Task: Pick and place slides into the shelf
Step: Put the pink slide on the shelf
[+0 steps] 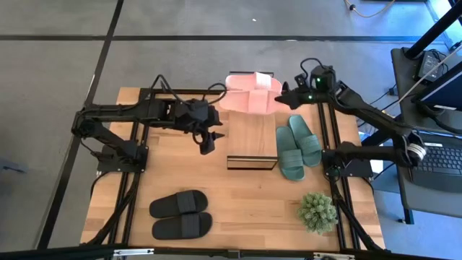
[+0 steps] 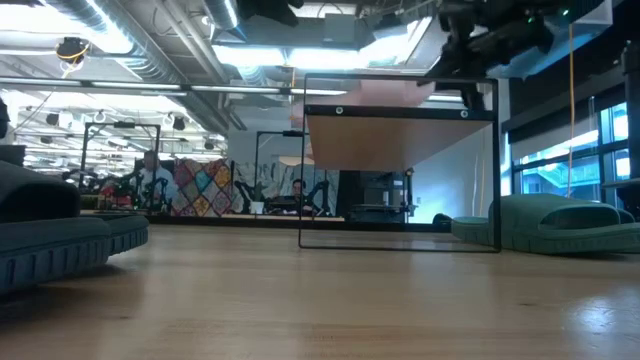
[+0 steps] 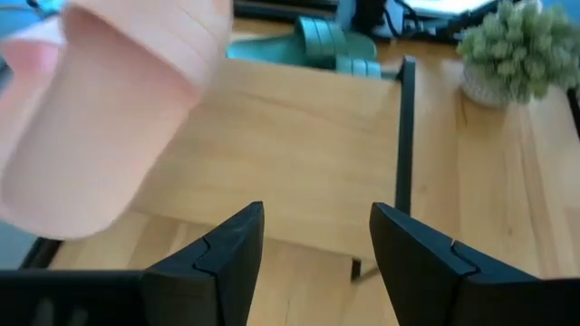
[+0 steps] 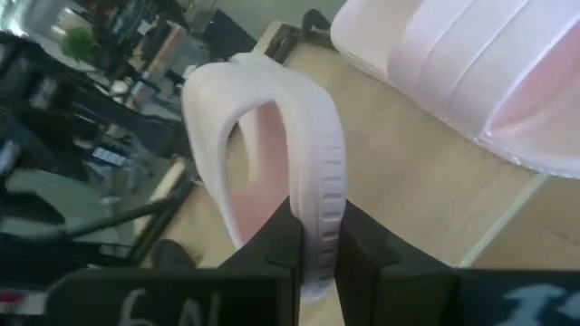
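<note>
Two light pink slides (image 1: 249, 94) are at the far end of the shelf (image 1: 251, 162), whose wood plank top (image 3: 290, 154) sits on a thin black frame. One pink slide (image 4: 471, 72) lies flat on the plank. The other (image 4: 272, 154) is held roughly level in my right gripper (image 1: 283, 97), which is shut on it. My left gripper (image 1: 211, 141) is open and empty, just left of the shelf, and its fingers (image 3: 227, 249) point at the plank. The dark green pair (image 1: 297, 148) lies right of the shelf. The black pair (image 1: 180, 214) lies near the table's near-left corner. My right gripper pinches the pink slide's ribbed sole edge (image 4: 319, 195) between its two fingers, one on the footbed side beside the strap opening and one on the underside. The fingers reach in from the table's right. The slide is held roughly level over the shelf's far end; whether it touches the plank I cannot tell.
A small potted plant (image 1: 317, 211) stands near the table's near-right corner. In the low view the shelf (image 2: 400, 135) stands mid-table, with the green slides (image 2: 560, 220) to its right and the black slides (image 2: 50, 235) to its left. Black rails run along both table sides.
</note>
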`<action>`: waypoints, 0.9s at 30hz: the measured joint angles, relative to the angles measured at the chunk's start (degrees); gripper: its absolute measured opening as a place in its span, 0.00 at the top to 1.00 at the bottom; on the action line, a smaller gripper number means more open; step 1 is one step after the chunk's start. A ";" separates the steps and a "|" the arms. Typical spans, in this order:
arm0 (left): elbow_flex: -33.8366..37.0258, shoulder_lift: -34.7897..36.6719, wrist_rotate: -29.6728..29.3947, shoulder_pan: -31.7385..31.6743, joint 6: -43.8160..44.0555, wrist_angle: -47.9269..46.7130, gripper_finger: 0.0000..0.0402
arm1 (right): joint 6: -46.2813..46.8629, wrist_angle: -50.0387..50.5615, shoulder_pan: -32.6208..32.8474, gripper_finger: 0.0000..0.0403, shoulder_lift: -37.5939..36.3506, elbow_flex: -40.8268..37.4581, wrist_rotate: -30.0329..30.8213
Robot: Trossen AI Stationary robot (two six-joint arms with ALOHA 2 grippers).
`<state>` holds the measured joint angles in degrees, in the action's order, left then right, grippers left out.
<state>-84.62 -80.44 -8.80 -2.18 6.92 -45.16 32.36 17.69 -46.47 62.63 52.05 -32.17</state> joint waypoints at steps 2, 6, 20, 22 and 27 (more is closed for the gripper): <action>0.13 0.00 0.06 0.41 0.31 -0.99 0.51 | 0.99 -1.19 -2.34 0.89 1.66 0.00 -2.73; 0.15 0.00 0.01 1.30 0.51 -2.11 0.51 | 3.31 -1.55 -6.42 0.89 3.70 0.00 -6.26; 0.16 -0.02 -0.07 1.91 1.90 -2.98 0.52 | 3.51 6.53 -9.50 0.89 4.24 -0.02 -5.39; 0.16 -0.02 -0.09 1.89 1.90 -3.00 0.52 | 3.33 7.84 -9.49 0.89 4.24 -0.02 -5.20; 0.16 -0.02 -0.11 1.89 1.89 -3.25 0.52 | 3.00 9.48 -9.36 0.89 4.24 -0.02 -3.63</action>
<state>-84.47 -80.47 -8.90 -0.30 8.81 -48.40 35.35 27.18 -55.84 66.87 52.03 -35.80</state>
